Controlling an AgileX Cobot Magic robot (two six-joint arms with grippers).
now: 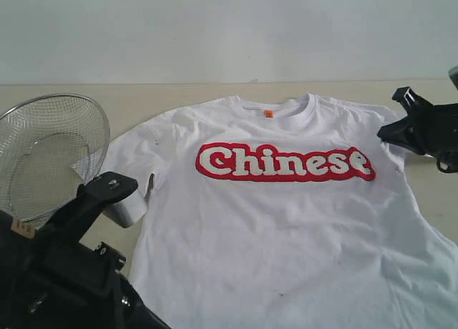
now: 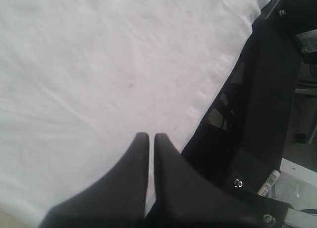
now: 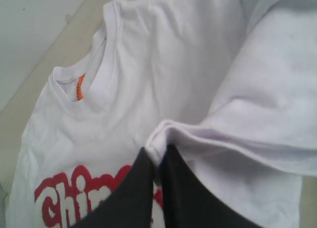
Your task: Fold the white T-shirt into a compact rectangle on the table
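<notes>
The white T-shirt (image 1: pixel 286 229) lies face up on the table (image 1: pixel 143 100), with red "Chinese" lettering (image 1: pixel 285 162) across the chest and an orange neck tag (image 1: pixel 269 114). My right gripper (image 1: pixel 390 132) sits at the shirt's right shoulder. In the right wrist view this gripper (image 3: pixel 157 152) is shut on a bunched fold of the sleeve (image 3: pixel 198 134), lifted over the chest cloth. My left gripper (image 1: pixel 123 182) hovers over the shirt's lower body. In the left wrist view its jaws (image 2: pixel 151 136) are shut with nothing between them, above flat white cloth (image 2: pixel 99 64).
A round wire-mesh basket (image 1: pixel 50 150) stands on the table at the left, close to the left arm. The black arm base (image 1: pixel 64 286) fills the near left corner. A pale wall (image 1: pixel 229 28) rises behind the table's far edge.
</notes>
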